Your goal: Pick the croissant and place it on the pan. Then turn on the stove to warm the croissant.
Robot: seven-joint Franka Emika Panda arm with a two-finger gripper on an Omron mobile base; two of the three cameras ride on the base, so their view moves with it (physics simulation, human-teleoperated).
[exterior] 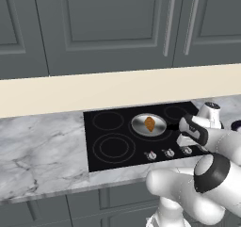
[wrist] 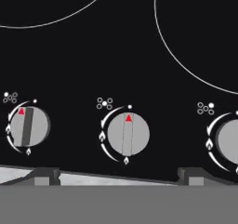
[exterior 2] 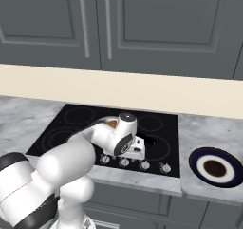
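Note:
The croissant [exterior: 149,123] lies in the silver pan [exterior: 141,125] on the centre burner of the black stove [exterior: 95,159]; in the right base view a bit of the croissant [exterior 2: 112,124] peeks from behind my arm. My gripper [wrist: 118,177] hangs open and empty just above the stove's front knob row, to the front right of the pan. Looking down from the hand, the middle knob [wrist: 128,134] sits between my two fingertips [wrist: 44,176]. A second knob [wrist: 29,126] is to its left, and a third [wrist: 230,141] is cut off at the right edge.
A blue-rimmed plate [exterior 2: 214,167] with a dark centre sits on the marble counter [exterior: 42,150] right of the stove. Grey wall cabinets [exterior: 113,23] hang above a cream backsplash. My arm's white links cover the stove's front right in the left base view.

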